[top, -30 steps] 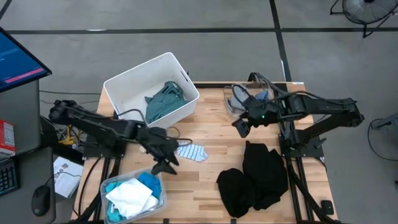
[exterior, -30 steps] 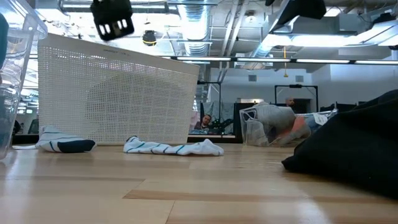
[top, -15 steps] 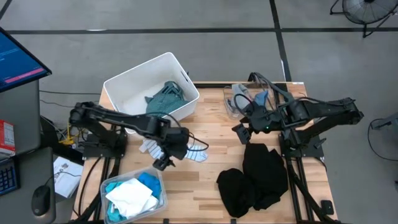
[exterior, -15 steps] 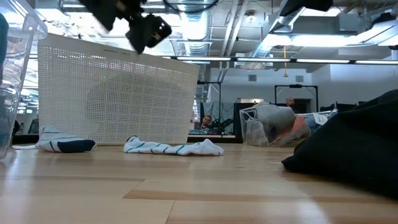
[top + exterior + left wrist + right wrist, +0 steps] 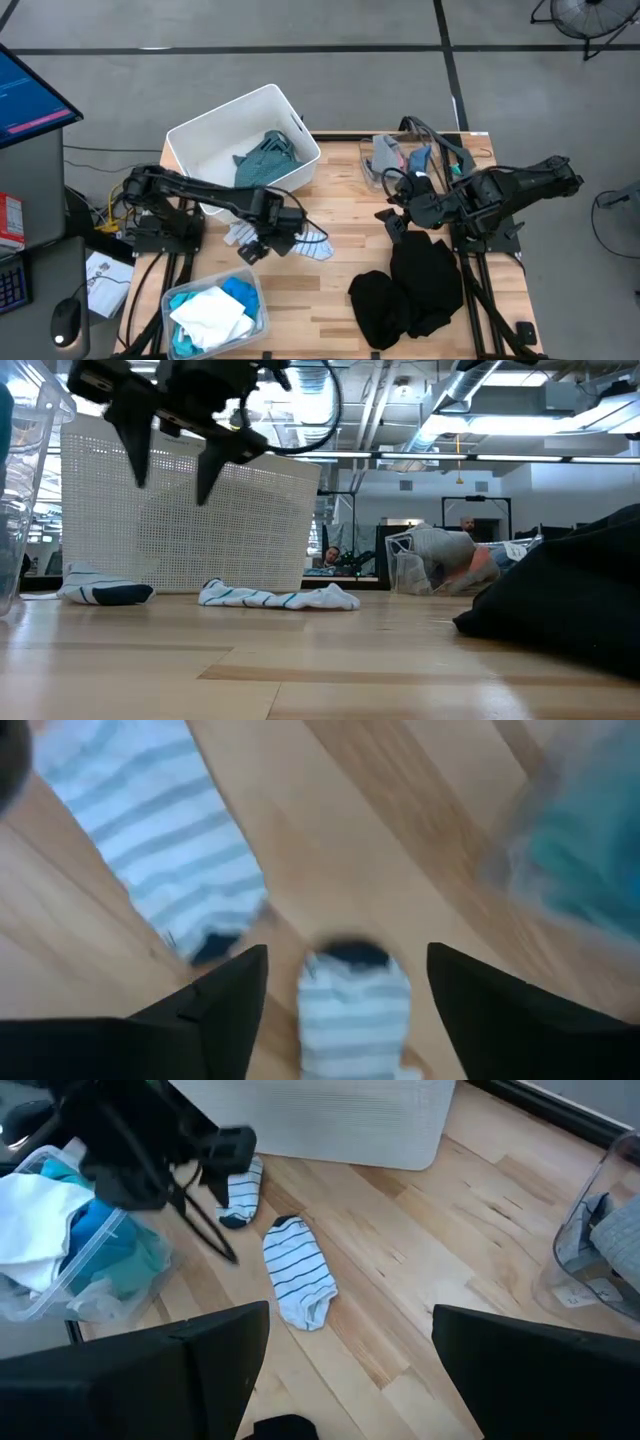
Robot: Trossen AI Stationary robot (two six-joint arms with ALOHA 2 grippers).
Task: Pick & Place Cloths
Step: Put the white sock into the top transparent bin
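Observation:
Two striped socks lie flat on the table in front of the white bin (image 5: pixel 200 140): one with a dark toe (image 5: pixel 352 1005) and a longer one (image 5: pixel 316 245). My left gripper (image 5: pixel 172 468) hangs open above the dark-toed sock (image 5: pixel 105 592), pointing down, fingers on either side of it and clear of it. My right gripper (image 5: pixel 393 222) is open in the air above the far edge of the black clothes (image 5: pixel 410 285). A teal-grey shirt (image 5: pixel 264 160) lies in the bin.
A clear tub (image 5: pixel 180 295) at the near left holds white and turquoise cloths (image 5: pixel 212 312). Another clear tub (image 5: pixel 372 165) at the far right holds grey and blue cloths. Bare wood shows between the socks and the black clothes.
My left gripper has come down over the socks from beside the near-left tub, tipping to point straight down and rolling about its own line. My right gripper has swung a little toward the table's near edge, toward the black clothes. The cloths lie as before.

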